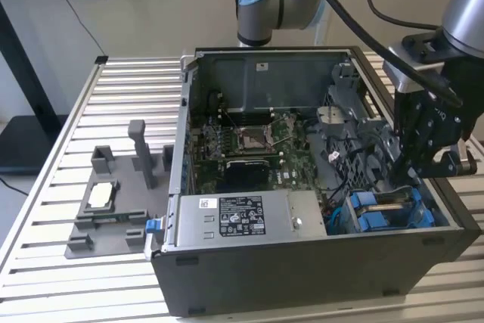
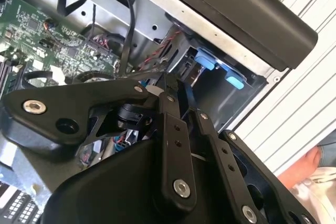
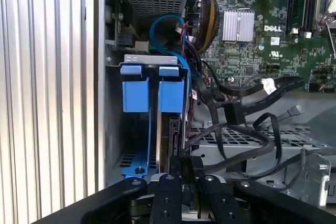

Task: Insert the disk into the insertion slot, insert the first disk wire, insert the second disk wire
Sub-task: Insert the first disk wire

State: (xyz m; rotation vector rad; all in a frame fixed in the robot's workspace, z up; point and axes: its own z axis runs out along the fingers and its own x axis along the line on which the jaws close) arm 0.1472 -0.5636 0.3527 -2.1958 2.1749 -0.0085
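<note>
— Where do we record the disk?

— We find the disk (image 3: 170, 142) standing on edge inside the insertion slot (image 3: 113, 129), just beside a second blue frame (image 3: 135, 95). The slot sits in the corner of the computer case (image 1: 302, 277), next to the power-supply box (image 1: 234, 217).

— And the gripper?

— The gripper (image 3: 188, 165) is down in the case, right at the disk's near edge — we cannot tell whether it clamps the disk or not. Black cables (image 3: 231, 114) lie beside the slot, near the motherboard (image 3: 262, 51).
</note>
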